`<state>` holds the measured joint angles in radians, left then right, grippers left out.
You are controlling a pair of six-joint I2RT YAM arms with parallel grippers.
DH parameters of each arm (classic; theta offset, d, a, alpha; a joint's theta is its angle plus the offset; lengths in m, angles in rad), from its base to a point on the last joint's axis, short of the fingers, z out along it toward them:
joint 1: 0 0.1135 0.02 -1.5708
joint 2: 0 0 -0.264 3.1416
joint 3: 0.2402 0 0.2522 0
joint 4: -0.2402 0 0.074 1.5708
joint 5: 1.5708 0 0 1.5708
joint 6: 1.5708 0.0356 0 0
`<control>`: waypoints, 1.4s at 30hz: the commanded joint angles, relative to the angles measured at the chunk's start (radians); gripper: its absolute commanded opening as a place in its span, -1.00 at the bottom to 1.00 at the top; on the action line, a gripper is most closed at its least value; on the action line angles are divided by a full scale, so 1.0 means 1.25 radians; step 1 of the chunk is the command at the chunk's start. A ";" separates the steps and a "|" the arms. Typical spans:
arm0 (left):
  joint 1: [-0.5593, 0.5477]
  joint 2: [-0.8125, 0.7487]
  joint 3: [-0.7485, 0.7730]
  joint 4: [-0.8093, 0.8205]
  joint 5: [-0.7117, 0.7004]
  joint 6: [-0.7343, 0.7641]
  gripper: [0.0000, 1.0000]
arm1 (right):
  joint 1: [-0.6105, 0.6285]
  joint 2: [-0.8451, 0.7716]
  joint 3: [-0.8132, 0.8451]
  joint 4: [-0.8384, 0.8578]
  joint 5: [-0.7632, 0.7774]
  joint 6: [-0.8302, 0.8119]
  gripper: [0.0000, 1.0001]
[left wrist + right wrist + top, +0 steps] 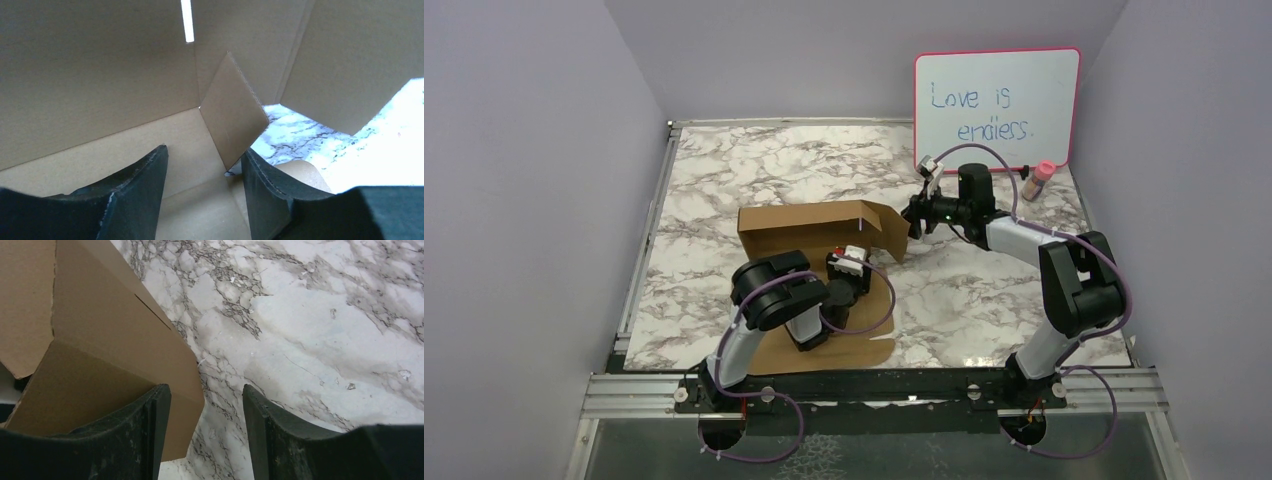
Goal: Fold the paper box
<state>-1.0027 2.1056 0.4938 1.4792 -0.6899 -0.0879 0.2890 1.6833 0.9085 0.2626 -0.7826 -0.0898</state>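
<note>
Paper box (pixel 809 222) lies left of centre on the marble table (pixel 984 290), partly formed; its rear wall stands upright and its right side panel (pixel 890 236) leans outward. I note the left claw (pixel 205 155) is inside the box above the floor panel, fingers spread and pinching nothing; a small inner flap (pixel 232 117) stands tilted ahead of it, its lower corner just beside the right-hand finger. The right claw (pixel 206 390) is at the outer edge of the side panel, fingers spread, one finger over cardboard and bare marble in the gap; whether it touches, I cannot tell. A pink-framed whiteboard (pixel 996 105) stands at the far right.
</note>
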 commanded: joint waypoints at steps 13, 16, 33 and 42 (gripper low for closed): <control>0.057 -0.014 -0.056 0.036 0.096 -0.170 -0.04 | 0.044 0.018 -0.037 0.084 -0.115 -0.023 0.16; 0.057 -0.012 -0.058 0.042 0.111 -0.175 -0.04 | 0.053 0.013 -0.042 0.109 -0.111 -0.013 0.16; 0.056 -0.007 -0.064 0.058 0.151 -0.158 0.05 | 0.084 0.006 -0.019 0.162 -0.074 0.103 0.15; 0.056 -0.042 -0.098 0.065 0.164 -0.153 0.29 | 0.084 0.031 -0.020 0.148 -0.022 0.103 0.16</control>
<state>-0.9291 2.0689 0.4149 1.5242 -0.5480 -0.2573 0.3733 1.6981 0.8661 0.4446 -0.8360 0.0227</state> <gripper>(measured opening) 0.624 0.578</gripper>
